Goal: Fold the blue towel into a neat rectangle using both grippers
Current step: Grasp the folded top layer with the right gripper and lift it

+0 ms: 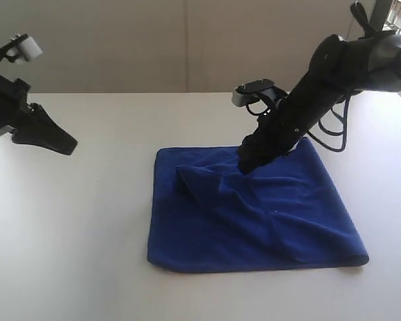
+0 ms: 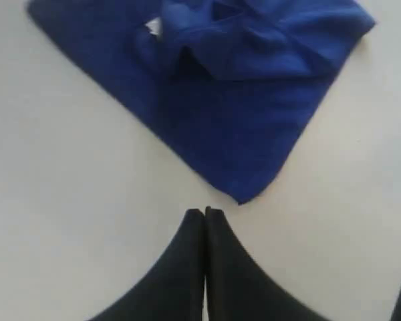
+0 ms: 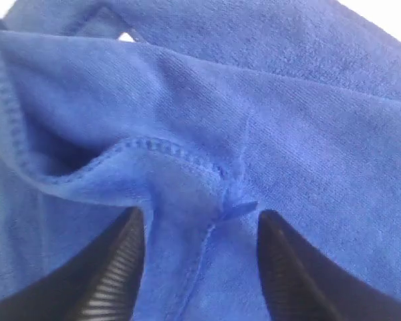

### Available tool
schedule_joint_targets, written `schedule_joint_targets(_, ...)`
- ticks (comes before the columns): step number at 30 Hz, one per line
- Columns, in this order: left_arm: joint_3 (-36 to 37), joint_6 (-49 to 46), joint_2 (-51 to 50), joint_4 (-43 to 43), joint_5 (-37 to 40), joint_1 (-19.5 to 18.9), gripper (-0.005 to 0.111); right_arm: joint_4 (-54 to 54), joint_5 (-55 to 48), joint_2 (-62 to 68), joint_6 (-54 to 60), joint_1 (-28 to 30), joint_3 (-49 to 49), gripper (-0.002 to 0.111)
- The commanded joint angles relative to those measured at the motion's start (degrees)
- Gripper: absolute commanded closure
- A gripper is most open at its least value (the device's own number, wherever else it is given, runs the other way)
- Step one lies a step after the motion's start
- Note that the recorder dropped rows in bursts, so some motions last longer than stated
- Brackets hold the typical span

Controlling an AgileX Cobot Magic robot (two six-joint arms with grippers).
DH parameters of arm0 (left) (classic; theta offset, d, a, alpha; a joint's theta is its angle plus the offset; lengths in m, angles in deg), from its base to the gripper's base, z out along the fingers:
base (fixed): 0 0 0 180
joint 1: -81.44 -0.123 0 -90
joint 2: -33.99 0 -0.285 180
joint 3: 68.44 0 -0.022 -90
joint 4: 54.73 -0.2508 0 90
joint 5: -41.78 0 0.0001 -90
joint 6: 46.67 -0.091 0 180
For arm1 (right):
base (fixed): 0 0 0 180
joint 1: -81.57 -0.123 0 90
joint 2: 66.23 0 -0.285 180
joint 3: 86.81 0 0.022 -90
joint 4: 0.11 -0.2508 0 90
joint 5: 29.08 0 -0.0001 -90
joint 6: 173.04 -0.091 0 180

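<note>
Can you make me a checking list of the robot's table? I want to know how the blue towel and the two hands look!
Surface: smooth white table.
Job's things: blue towel lies spread out but rumpled, with a raised fold across its middle; not a neat rectangle yet.
Clutter: nothing seen.
Hands: left hand is shut, off the towel, pointing toward one corner; right hand is open, just above the towel, its fingers either side of a stitched hem ridge.
Cables: black cables loop beside the right arm.
Surroundings: plain pale wall behind the table.
</note>
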Motion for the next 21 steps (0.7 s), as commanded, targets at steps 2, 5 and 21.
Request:
schedule_joint_targets(2,-1.4,-3.6,-3.2,6.2,5.4,0.0,0.107,-0.6,3.2,3.0,1.7,0.3,-0.1,0.058)
schedule_joint_targets(5,-1.4,-4.7,-3.2,6.2,5.9,0.0,0.107,-1.0,5.1,3.5,1.7,0.3,-0.1,0.058)
schedule_joint_targets(21,-1.4,-6.3,-3.2,6.2,4.0,0.0,0.107,-7.4,2.4,5.0,1.9,0.3,-0.1,0.094)
